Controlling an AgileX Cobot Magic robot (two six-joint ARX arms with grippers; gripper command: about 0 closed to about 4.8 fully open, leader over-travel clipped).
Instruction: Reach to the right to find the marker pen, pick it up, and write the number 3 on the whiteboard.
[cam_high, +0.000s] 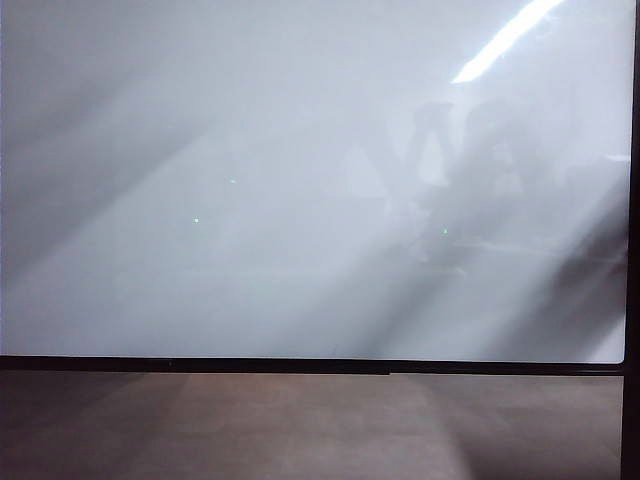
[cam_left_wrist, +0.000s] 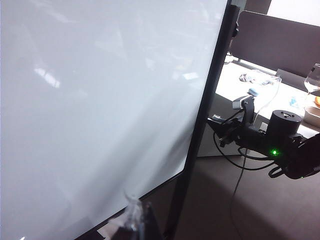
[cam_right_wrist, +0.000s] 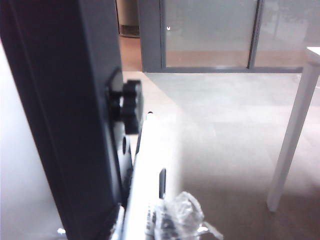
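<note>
Right gripper (cam_right_wrist: 172, 220), right wrist view: only its tips show at the frame's edge, wrapped in crumpled clear plastic (cam_right_wrist: 184, 210). Whether the jaws stand wide, narrow, or closed on anything cannot be told. A slim dark piece (cam_right_wrist: 162, 183) rises just beside the tips. It touches a long pale strip (cam_right_wrist: 145, 165) that runs away from the camera to a small dark end. Whether either is the marker pen cannot be decided. The strip lies along the dark frame post (cam_right_wrist: 75, 115) of the whiteboard (cam_right_wrist: 20, 190), just under a black knob (cam_right_wrist: 131, 106) on that post. Beyond lie a grey-brown floor (cam_right_wrist: 225, 125) and a white table leg (cam_right_wrist: 295, 135).

Left gripper (cam_left_wrist: 134, 215), left wrist view: a plastic-wrapped tip close in front of the whiteboard's lower edge, its opening not readable. The board fills the near side of this view. Past its black frame (cam_left_wrist: 210, 95) the right arm (cam_left_wrist: 280, 140) reaches toward the board's edge, with a green light (cam_left_wrist: 274, 151) lit on it.

Exterior view: the whiteboard (cam_high: 250, 180) — glossy, with soft reflections — covers nearly the whole field, with its thin black frame (cam_high: 300, 365) above brown floor (cam_high: 300, 430). Neither gripper appears here.
</note>
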